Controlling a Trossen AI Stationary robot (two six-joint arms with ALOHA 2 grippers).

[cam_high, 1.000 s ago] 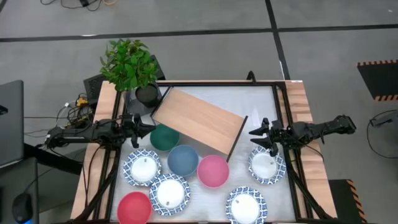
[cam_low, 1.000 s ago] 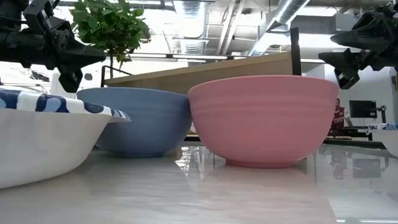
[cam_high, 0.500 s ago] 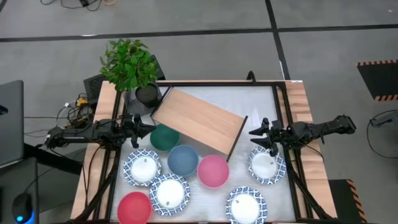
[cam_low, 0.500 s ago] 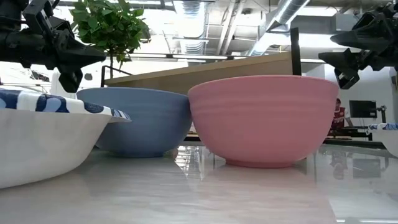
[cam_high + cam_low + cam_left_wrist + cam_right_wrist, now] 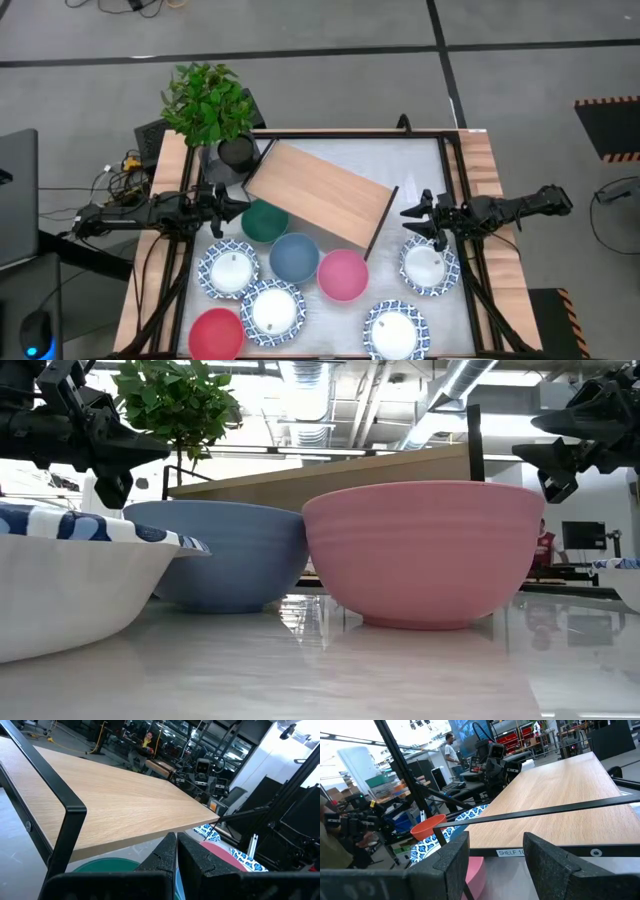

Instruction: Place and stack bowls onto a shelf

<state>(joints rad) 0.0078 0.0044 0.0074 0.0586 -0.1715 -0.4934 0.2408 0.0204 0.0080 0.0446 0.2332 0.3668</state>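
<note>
The left gripper (image 5: pixel 238 208) hovers with fingers pressed together, empty, beside the green bowl (image 5: pixel 263 221). The wooden shelf (image 5: pixel 318 193) lies diagonally mid-table, bowls clustered in front of it. The right gripper (image 5: pixel 413 222) hangs spread apart, empty, above a blue-rimmed white bowl (image 5: pixel 430 266).

Robotics lab: exposed ceiling ducts (image 5: pixel 470 380), equipment racks (image 5: pixel 490 762).

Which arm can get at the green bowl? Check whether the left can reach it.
Probably yes. The left gripper, fingers shut, hangs right beside the green bowl; the shelf edge overhangs only its far side.
</note>
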